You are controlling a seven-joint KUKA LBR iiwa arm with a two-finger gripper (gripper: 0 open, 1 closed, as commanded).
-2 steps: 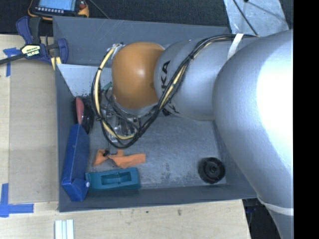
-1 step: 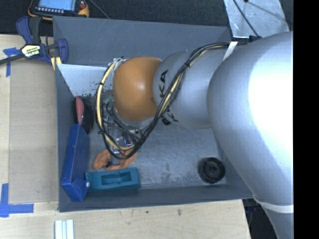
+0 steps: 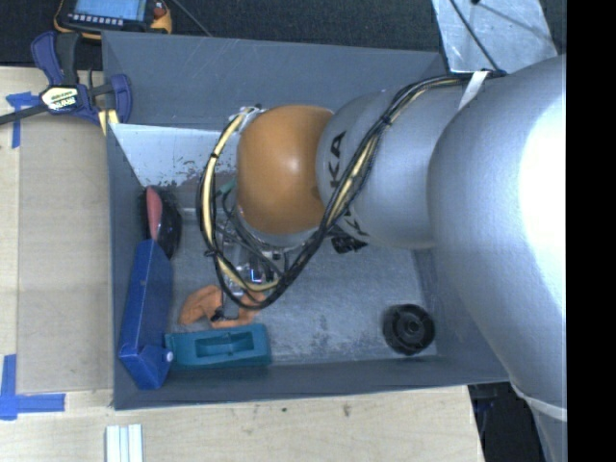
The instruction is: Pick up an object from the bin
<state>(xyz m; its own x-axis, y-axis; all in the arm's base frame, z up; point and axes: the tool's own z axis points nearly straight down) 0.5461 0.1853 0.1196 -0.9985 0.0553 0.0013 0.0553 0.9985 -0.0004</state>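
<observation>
The gripper (image 3: 246, 273) is low in the left half of the bin (image 3: 289, 65), under the orange cover (image 3: 279, 166) of the wrist and behind its cables (image 3: 214, 195), so I cannot tell whether it is released or clenched, or whether anything is inside it. The nearest thing to it is a small orange crumpled piece (image 3: 200, 304), which lies on the floor just beside its lower end. Next to this piece, against the near wall, lies a teal flat block (image 3: 219, 346), and along the left wall a long blue bar (image 3: 144, 316). Further up are a red slim thing (image 3: 152, 212) and a dark thing (image 3: 170, 229) beside it. A black round part (image 3: 409, 328) lies well apart, at the right. I judge the task is at the reaching step: every thing seems to rest on the floor, and the grasp and the lift are not yet done.
</observation>
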